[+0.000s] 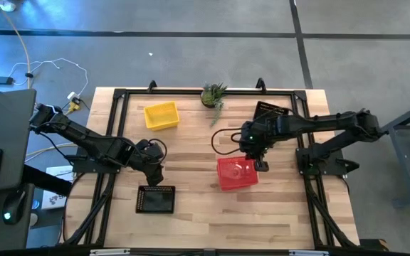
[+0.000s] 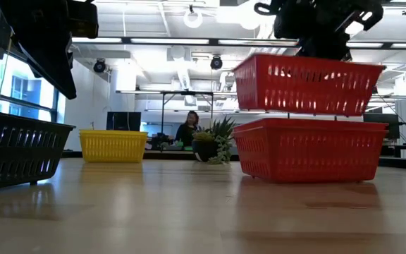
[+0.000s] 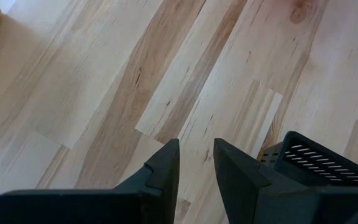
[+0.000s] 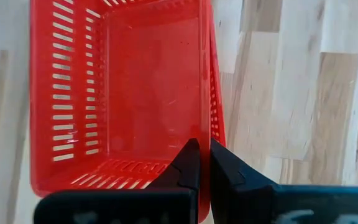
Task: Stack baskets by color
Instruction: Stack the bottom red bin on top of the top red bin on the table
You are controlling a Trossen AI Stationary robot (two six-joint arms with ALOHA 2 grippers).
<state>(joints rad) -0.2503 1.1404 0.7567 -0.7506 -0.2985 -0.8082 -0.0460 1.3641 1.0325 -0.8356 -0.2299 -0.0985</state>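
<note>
Two red baskets show in the low view: one [image 2: 309, 149] stands on the table, the other [image 2: 307, 85] hangs right above it with a narrow gap between them. My right gripper [image 4: 205, 144] is shut on the upper one [image 1: 237, 173]. A black basket [image 1: 156, 200] rests on its base at the near left, and my left gripper [image 1: 154, 165] hovers open just beyond it, nothing between its fingers [image 3: 166, 165]. A yellow basket [image 1: 161, 115] stands at the far left. Another black basket [image 1: 270, 110] lies at the far right, partly hidden under my right arm. My right gripper pinches the upper red basket's side wall [image 4: 211, 118], the one toward the table's far edge. One finger [image 4: 188, 163] is inside the basket and one [image 4: 229, 167] outside. The fingers come from above, slanting down. The basket hangs nearly level, open side up, clear of the lower one.
A small potted green plant [image 1: 213, 94] stands at the far edge between the yellow basket and the far black basket. Bare wood lies in the table's middle and along its near edge. A person [image 2: 187, 128] sits in the room beyond.
</note>
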